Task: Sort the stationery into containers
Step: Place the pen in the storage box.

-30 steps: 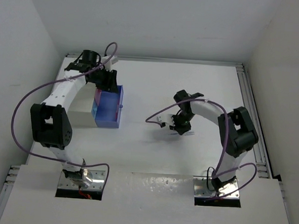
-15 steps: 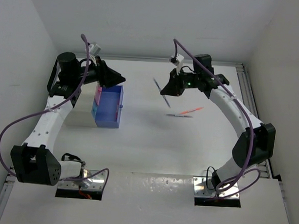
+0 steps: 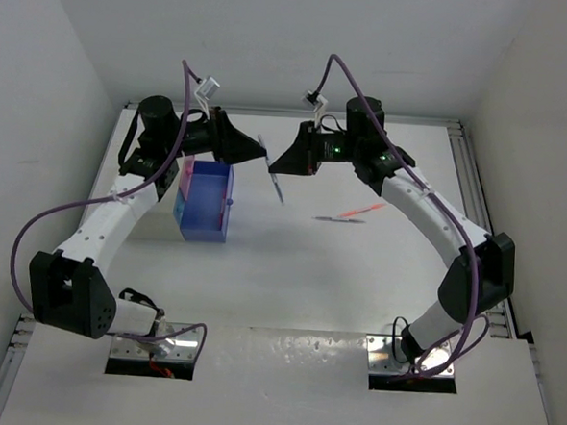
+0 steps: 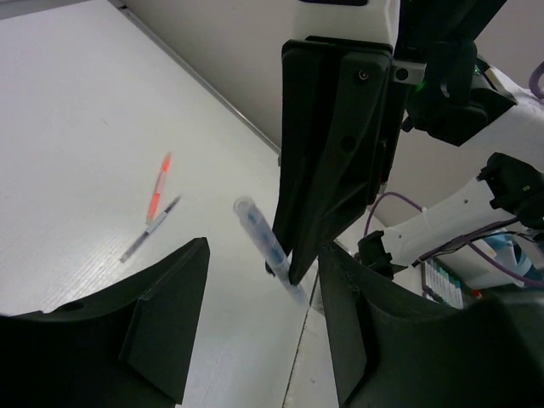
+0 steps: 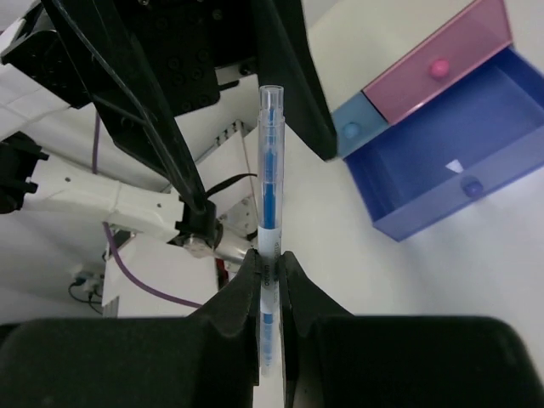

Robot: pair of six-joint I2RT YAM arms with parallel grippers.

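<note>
Fingers (image 5: pixel 242 289) of the right gripper (image 5: pixel 270 262) are pinched tight on a slim, clear-barrelled blue pen (image 5: pixel 269 161), held just in front of the empty, widely parted left gripper (image 4: pixel 262 255).

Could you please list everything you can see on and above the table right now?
blue pen: one, clear with a blue core, in the air above the table.
orange pen: one, orange, lying on the table right of centre.
pale pen: one, whitish, lying beside the orange pen.
blue drawer: one, blue, pulled open at the table's left.
pink drawer: one, pink, next to the blue drawer.
table: one, white.
right gripper: one, black, shut on the blue pen.
left gripper: one, black, open, facing the blue pen.
</note>
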